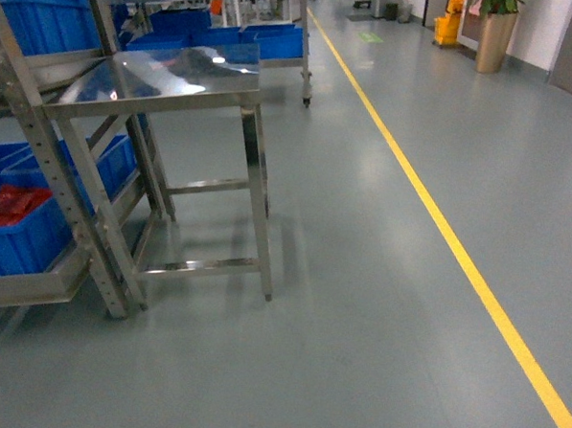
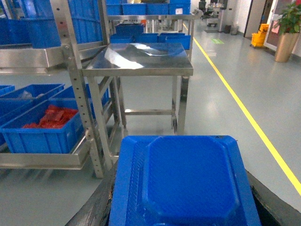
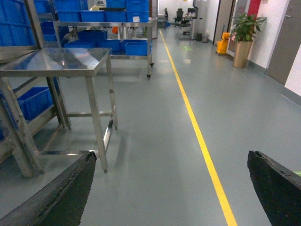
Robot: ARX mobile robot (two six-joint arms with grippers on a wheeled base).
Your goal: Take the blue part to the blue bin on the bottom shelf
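The blue part (image 2: 186, 186) lay flat between the fingers of the left gripper (image 2: 181, 207), filling the lower half of the left wrist view. It appeared as a broad moulded plate with a raised octagonal centre panel. The dark fingers (image 2: 94, 207) showed at both of its side edges, apparently closed against them, so the part was judged to be carried by the left arm. No long axis was evident.

The right gripper (image 3: 171, 188) stood wide apart, with only grey floor (image 3: 155, 155) between its fingers (image 3: 61, 193); it held nothing.

The bottom shelf (image 2: 42, 159) lay ahead and to the left of the held part. A blue bin (image 2: 44, 127) holding red pieces (image 2: 52, 117) sat on it, behind the perforated rack upright (image 2: 80, 94). Which bin was the target could not be told.

A bare steel table (image 2: 141, 59) stood directly ahead, just right of the rack. The left arm was nearer the shelf, so the coming move was judged to run leftward and downward, clear of the upright.
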